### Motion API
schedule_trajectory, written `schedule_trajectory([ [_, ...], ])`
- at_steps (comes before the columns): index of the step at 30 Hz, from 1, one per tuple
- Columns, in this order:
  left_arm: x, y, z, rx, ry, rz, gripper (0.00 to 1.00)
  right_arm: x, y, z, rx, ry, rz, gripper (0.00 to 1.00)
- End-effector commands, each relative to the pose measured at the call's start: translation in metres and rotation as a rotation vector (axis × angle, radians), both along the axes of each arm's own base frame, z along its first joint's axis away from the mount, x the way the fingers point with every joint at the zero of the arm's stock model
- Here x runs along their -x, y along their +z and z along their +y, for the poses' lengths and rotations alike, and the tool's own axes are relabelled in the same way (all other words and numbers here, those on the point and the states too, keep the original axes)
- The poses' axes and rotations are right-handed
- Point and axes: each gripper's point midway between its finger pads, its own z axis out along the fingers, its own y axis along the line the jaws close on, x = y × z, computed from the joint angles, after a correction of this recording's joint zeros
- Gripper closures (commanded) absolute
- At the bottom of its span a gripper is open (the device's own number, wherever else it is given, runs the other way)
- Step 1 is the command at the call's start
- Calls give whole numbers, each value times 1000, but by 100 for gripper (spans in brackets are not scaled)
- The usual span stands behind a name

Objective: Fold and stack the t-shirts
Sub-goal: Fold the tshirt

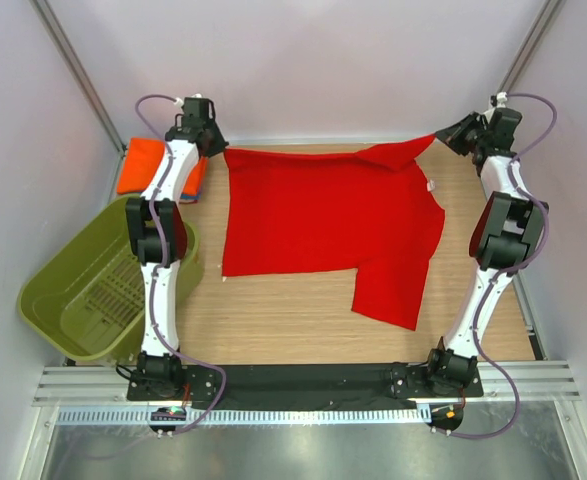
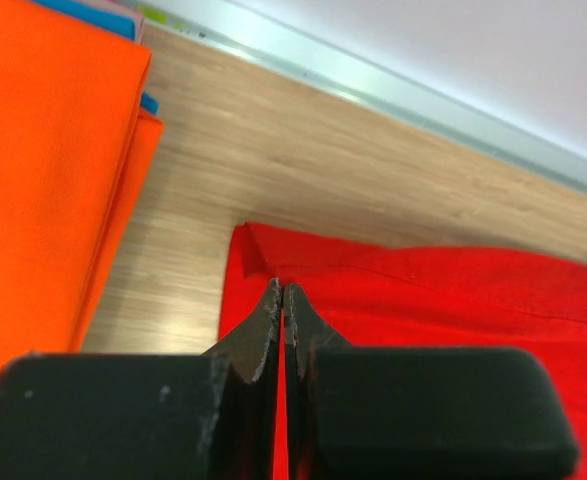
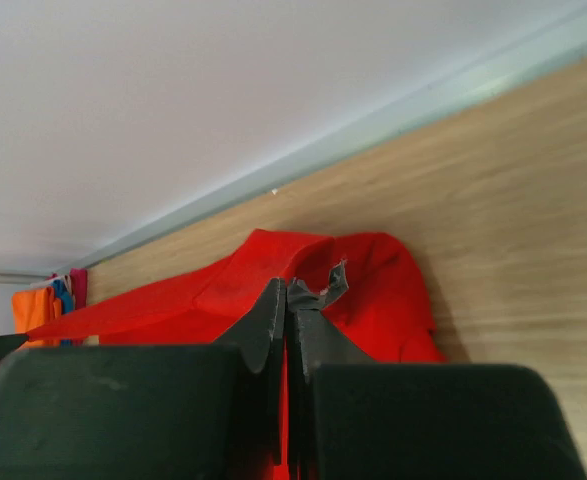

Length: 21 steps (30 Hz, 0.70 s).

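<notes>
A: Where is the red t-shirt (image 1: pixel 323 225)?

B: Spread flat on the tabletop (image 1: pixel 293 325), between the two arms. Its far edge runs from one end effector to the other. One sleeve points toward the near side. The white neck label (image 1: pixel 430 186) shows at its right edge.

A: Left end effector (image 2: pixel 282 292)?

B: Jaws pressed together on the far-left corner of the red t-shirt. In the left wrist view, a strip of red cloth shows between the fingers (image 2: pixel 258 335).

A: Right end effector (image 3: pixel 288 290)?

B: Also clamped narrow, on the far-right end of the red cloth. The fabric bunches and rises toward it off the tabletop.

A: Other shirts?

B: The orange t-shirt (image 1: pixel 143 165) lies folded at the far-left corner. The blue t-shirt (image 2: pixel 88 14) lies under it, with only an edge visible. Bare wood separates this stack from the red corner.

A: Anything else?

B: The olive-green basket (image 1: pixel 63 290) sits at the left side, touching or just beside the left arm.
</notes>
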Motion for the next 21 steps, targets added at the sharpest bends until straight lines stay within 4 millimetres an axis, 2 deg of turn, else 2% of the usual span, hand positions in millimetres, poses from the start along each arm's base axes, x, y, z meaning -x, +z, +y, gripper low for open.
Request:
schedule_trajectory([
  [1,7,35,11,-44,-31,-45,100,21,33,-3,41,-6,-5,99],
  [5,16,21,7,-44,-71,5,100,34,12,-1,43,-2,61,99],
  [9,22,3,6,-49,-91,60,100,41,-1,-5,55,-15,110,99],
  [17,30,-16,14,-97,-92,116,100,55,-10,-19,35,-52,173,99],
  [21,32,-14,21,-131,-71,121,100,56,-9,-20,10,-62,197,99],
])
